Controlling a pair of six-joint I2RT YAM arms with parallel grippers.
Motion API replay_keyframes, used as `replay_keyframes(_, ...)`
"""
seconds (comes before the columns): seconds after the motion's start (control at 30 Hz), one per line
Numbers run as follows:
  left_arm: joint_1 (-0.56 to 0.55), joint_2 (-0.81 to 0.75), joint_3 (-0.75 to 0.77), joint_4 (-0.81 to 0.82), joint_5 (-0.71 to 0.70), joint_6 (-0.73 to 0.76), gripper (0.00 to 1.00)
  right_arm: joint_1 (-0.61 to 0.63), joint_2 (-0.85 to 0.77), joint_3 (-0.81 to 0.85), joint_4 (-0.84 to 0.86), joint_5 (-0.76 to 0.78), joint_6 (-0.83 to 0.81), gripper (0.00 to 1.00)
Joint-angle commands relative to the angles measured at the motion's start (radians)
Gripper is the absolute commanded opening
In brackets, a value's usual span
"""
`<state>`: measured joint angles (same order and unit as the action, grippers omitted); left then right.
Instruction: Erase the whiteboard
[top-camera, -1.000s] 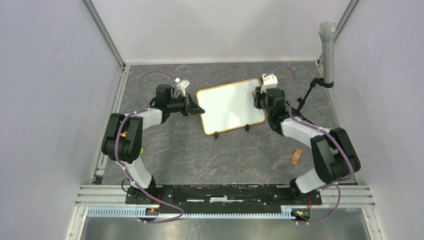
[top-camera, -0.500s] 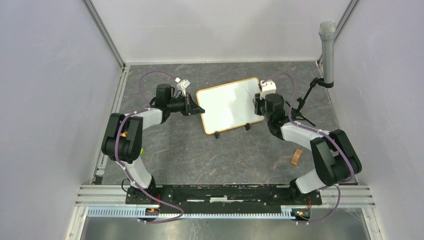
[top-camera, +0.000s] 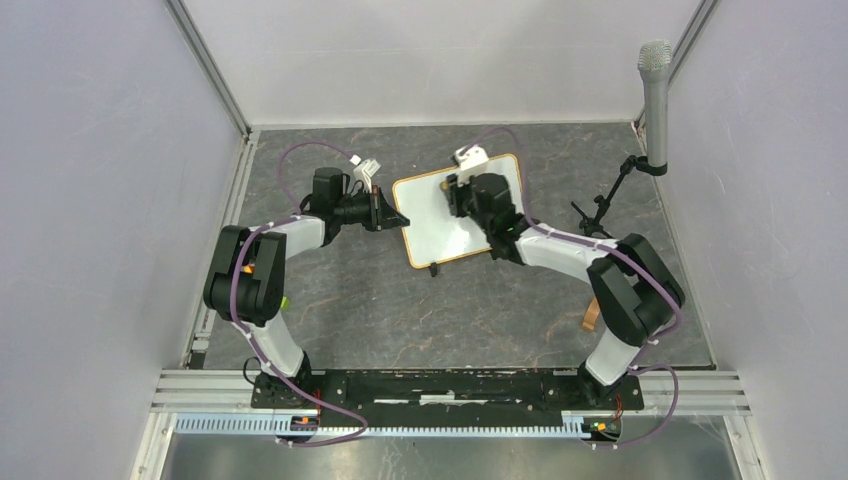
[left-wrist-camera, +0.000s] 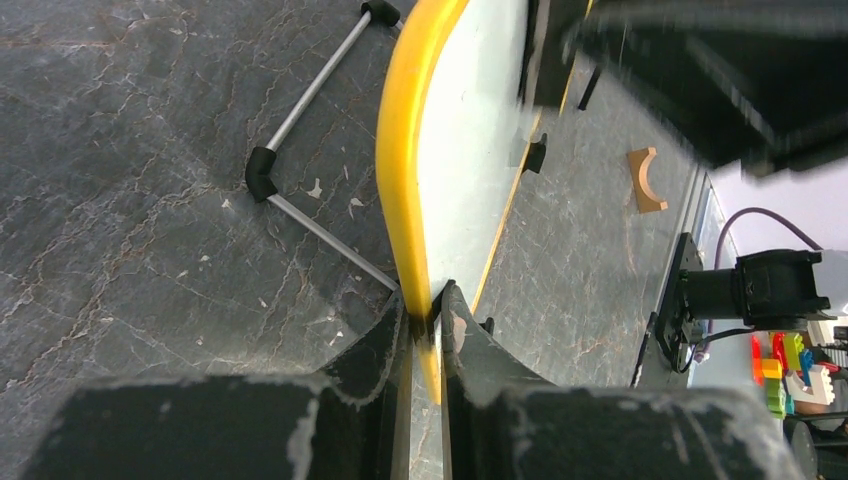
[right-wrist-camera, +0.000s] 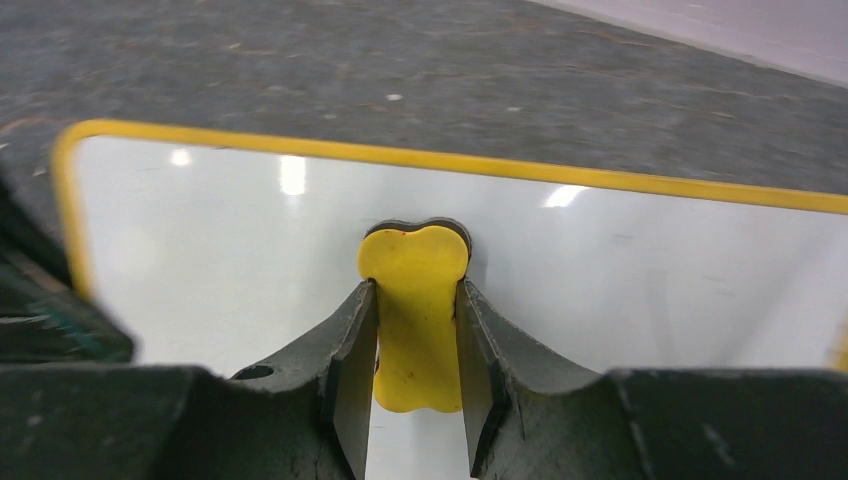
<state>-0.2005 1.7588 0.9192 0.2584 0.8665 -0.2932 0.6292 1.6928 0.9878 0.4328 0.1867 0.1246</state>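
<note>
The whiteboard (top-camera: 432, 222), white with a tan-orange frame, lies tilted in the middle of the table; one black clip foot (top-camera: 433, 270) shows at its near edge. My left gripper (top-camera: 397, 218) is shut on the board's left frame edge; the left wrist view shows its jaws (left-wrist-camera: 425, 310) pinching the yellow frame (left-wrist-camera: 400, 150). My right gripper (top-camera: 458, 196) is over the board's upper middle, shut on a yellow eraser (right-wrist-camera: 415, 250) that is pressed against the white surface (right-wrist-camera: 200, 230). My right gripper (right-wrist-camera: 415, 288) grips the eraser by its narrow waist. The surface in view looks blank.
A grey microphone (top-camera: 655, 90) stands on a black tripod (top-camera: 600, 208) at the back right; its legs show in the top view. A tan curved wooden piece (top-camera: 593, 314) lies near the right arm. Walls close in the left, back and right sides.
My right gripper has swept left across the whiteboard with the eraser, from the board's right edge to its upper middle. The left gripper and the board have stayed put.
</note>
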Motion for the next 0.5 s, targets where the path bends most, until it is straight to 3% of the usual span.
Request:
replay_keyframes(0.0,-0.007,0.042,0.001,-0.057,-0.132,0.121,0.02,0.103,0.074,0.086,0.006,-0.012,0.009,0.37)
replay_keyframes(0.2,-0.007,0.045,0.004,-0.057,-0.132,0.120,0.02,0.084,0.069,0.105,-0.043,0.078,-0.030,0.38)
replay_keyframes(0.47,-0.007,0.049,0.012,-0.070,-0.139,0.118,0.03,-0.003,-0.113,-0.063,-0.111,0.160,-0.113,0.38)
